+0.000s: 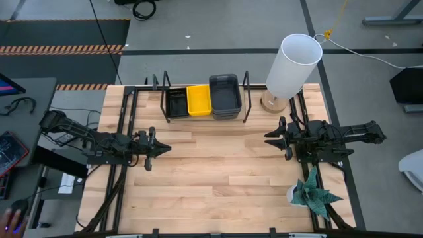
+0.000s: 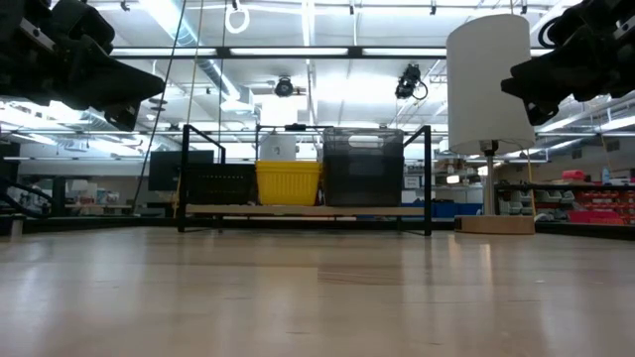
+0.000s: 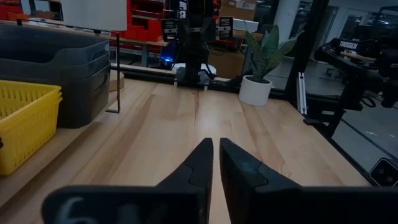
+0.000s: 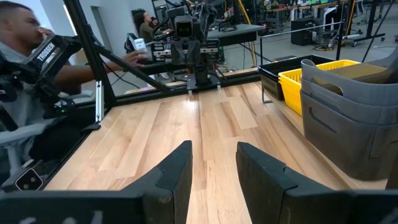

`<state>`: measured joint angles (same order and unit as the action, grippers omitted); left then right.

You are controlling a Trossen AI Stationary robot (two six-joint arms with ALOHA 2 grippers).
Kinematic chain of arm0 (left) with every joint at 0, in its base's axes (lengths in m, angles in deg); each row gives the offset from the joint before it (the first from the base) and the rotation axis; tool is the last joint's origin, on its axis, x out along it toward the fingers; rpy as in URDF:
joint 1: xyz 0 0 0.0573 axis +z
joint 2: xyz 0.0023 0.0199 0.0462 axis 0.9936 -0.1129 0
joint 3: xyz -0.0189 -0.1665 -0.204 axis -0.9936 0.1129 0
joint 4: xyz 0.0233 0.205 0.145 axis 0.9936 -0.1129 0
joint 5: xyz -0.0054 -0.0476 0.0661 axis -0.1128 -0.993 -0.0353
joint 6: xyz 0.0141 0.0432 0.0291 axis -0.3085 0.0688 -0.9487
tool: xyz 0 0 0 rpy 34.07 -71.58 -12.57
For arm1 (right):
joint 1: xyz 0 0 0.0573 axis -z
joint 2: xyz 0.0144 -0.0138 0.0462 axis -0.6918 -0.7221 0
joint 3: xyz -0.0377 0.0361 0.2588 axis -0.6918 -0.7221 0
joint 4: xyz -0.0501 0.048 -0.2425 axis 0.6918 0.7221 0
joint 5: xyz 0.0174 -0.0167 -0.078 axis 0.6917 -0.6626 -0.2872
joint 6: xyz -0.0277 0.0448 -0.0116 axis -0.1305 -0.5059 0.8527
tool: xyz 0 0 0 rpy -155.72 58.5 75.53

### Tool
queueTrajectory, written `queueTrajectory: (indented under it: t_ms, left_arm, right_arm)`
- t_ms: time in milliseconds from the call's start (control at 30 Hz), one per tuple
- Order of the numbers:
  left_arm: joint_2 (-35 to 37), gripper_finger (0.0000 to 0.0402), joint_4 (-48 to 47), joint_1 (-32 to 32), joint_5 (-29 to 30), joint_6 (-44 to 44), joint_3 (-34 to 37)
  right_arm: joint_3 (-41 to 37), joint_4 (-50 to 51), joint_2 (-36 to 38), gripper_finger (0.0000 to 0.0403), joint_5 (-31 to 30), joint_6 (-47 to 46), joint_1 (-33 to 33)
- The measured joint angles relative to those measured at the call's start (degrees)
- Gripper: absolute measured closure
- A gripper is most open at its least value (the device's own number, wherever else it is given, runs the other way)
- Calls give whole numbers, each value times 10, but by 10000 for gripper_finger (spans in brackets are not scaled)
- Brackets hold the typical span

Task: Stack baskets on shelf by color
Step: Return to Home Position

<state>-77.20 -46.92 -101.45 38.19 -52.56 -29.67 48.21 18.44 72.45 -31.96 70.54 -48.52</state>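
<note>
The shelf point(image 1: 205, 118) stands at the table's far edge, a wood plank between black wire uprights. On it sit three stacks side by side: black mesh baskets point(image 1: 176, 102), yellow baskets point(image 1: 199, 100) and larger dark grey baskets point(image 1: 225, 96). They also show in the low view: black point(image 2: 216, 184), yellow point(image 2: 289, 182), grey point(image 2: 363, 167). My left gripper point(image 1: 165, 149) hovers over the table's left part, fingers nearly together point(image 3: 216, 148). My right gripper point(image 1: 268, 138) hovers at the right, fingers a little apart point(image 4: 213, 152). Both touch nothing.
A white cylinder lamp point(image 1: 291, 66) stands on a wooden base at the far right, beside the shelf. A potted plant point(image 1: 312, 194) sits near the right near corner. Bare wooden tabletop point(image 1: 211, 178) lies between the two arms. A person point(image 4: 18, 37) sits beyond the table's left side.
</note>
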Motion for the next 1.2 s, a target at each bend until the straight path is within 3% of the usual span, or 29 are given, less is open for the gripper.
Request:
queueTrajectory:
  t_ms: [900, 1200]
  left_arm:
    - [0, 378, 0, 0, 0, 0, 0]
    - [0, 366, 0, 0, 0, 0, 0]
  right_arm:
    - [0, 0, 0, 273, 0, 0, 0]
    - [0, 0, 0, 273, 0, 0, 0]
